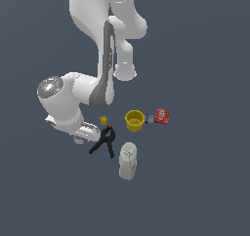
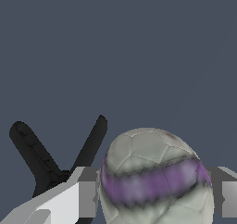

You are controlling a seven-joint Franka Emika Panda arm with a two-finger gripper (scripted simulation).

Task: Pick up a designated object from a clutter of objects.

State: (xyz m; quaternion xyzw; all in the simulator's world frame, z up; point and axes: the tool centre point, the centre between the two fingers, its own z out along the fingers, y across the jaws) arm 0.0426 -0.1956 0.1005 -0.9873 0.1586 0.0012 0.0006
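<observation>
Wrist view: grey blocky fingers (image 2: 88, 197) clamped on the panelled whitish ball (image 2: 155, 179) with its purple band.

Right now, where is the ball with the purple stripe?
In the wrist view the ball sits between the jaws, beside the black clamp. In the exterior view the arm hides nearly all of it.

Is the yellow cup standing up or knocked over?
Standing up. In the exterior view the yellow cup shows its round open mouth facing upward, with its inside visible.
</observation>
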